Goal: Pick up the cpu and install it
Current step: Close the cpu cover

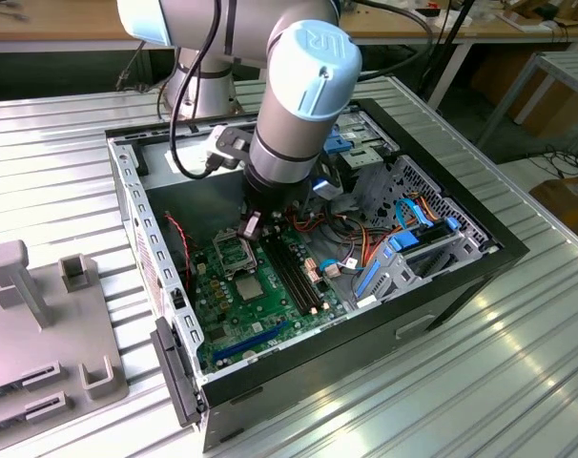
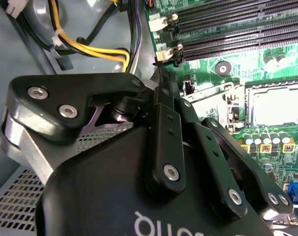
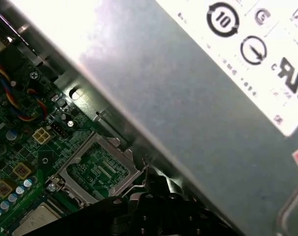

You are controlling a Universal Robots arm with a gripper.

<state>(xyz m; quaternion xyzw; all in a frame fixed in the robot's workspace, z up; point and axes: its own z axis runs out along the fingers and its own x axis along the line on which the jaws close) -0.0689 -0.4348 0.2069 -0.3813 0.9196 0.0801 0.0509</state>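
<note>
My gripper [image 1: 250, 227] reaches down into the open computer case [image 1: 365, 329], low over the green motherboard [image 1: 256, 320]. It hangs just above the far edge of the silver-framed socket [image 1: 234, 258]. The socket's hinged metal frame [image 3: 97, 169] stands flipped open, and a pale square shows inside the socket [image 2: 277, 101]. The second wrist view looks past the gripper's black linkage [image 2: 163, 142], which covers its tip. The cpu is in the socket, not at the gripper's tip.
Long black memory slots [image 1: 294, 272] run beside the socket toward the exterior view's right. A grey power supply wall [image 3: 188, 88] is close behind the gripper, with yellow cables [image 2: 85, 46] nearby. A drive bay with blue clips [image 1: 403, 253] fills the case's right. Grey fixtures [image 1: 41, 324] stand outside on the ribbed table.
</note>
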